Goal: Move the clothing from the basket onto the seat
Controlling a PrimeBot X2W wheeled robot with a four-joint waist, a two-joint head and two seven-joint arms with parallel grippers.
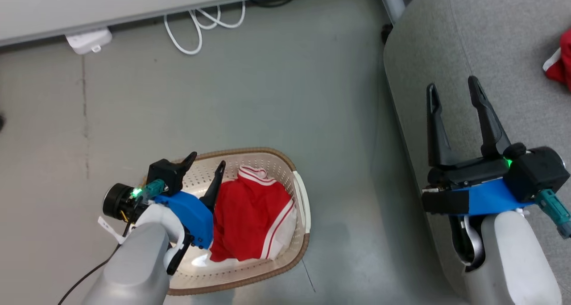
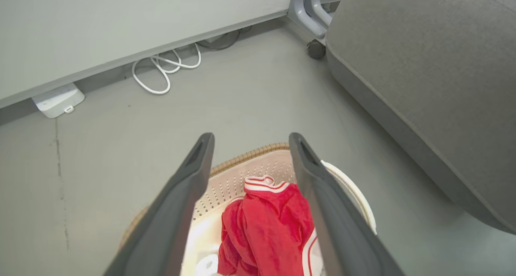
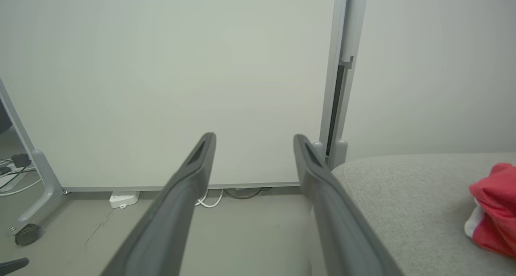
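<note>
We log left claw [image 1: 207, 158] apart, angled down over cream perforated plastic basket [image 1: 279, 164] | right claw [image 1: 451, 83] apart, over grey fabric seat [image 1: 513, 51]

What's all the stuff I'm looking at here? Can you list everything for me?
basket: one, cream with a brown rim band, on the floor at lower left
clothing in the basket: one heap, red with white stripes, inside the basket
clothing on the seat: one piece, red and white, at the seat's far right
seat: one, grey fabric, right side
floor: grey, under everything
cable: one looped cable, white, on the floor by the wall panel
box: one, white, on the floor left of the cable
wheel: one, dark, under a grey frame by the seat
left hand: one, dark fingers, open and empty, over the basket
right hand: one, dark fingers, open and empty, over the seat's edge
</note>
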